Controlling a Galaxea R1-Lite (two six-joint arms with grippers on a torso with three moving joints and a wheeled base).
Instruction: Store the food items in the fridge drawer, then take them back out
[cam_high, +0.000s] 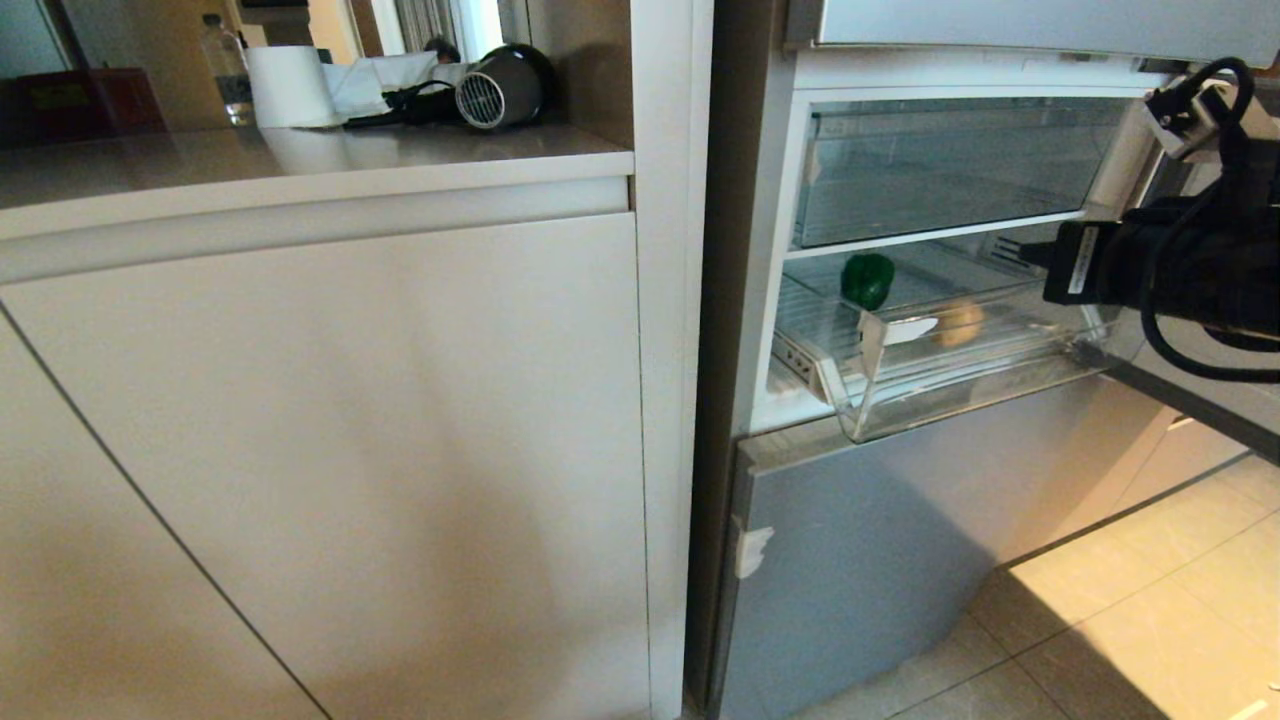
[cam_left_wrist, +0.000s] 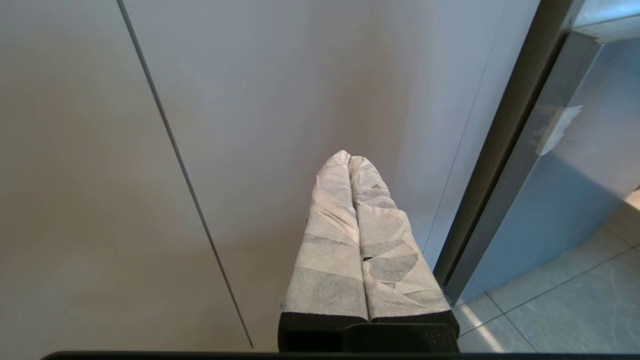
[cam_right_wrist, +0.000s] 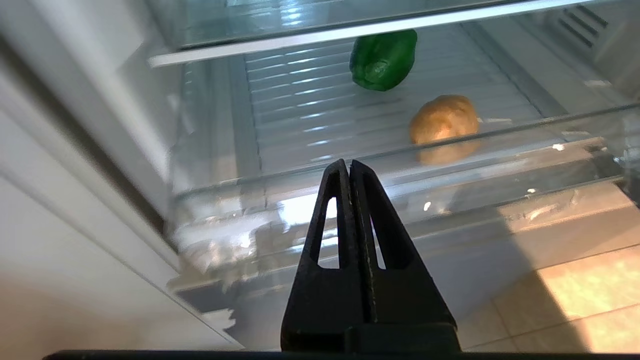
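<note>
The fridge drawer stands pulled out, its clear bin (cam_high: 950, 395) (cam_right_wrist: 450, 200) showing above a silver-blue front (cam_high: 880, 540) with a white tape scrap on its left edge. Inside lie the food items: a green bell pepper (cam_high: 867, 280) (cam_right_wrist: 383, 59) toward the back and a golden-brown lump (cam_high: 960, 322) (cam_right_wrist: 444, 120) just behind the bin's clear front wall. My right gripper (cam_right_wrist: 349, 162) is shut and empty, hanging outside the bin in front of that wall. The right arm (cam_high: 1150, 265) reaches in from the right. My left gripper (cam_left_wrist: 349, 156), paper-wrapped, is shut and parked facing a white cabinet.
A second clear compartment (cam_high: 950, 170) sits right above the open bin. The white cabinet (cam_high: 350, 450) stands left of the fridge; its counter holds a hair dryer (cam_high: 505, 87), a paper roll (cam_high: 290, 85) and a water bottle (cam_high: 225, 65). Tiled floor (cam_high: 1150, 600) lies lower right.
</note>
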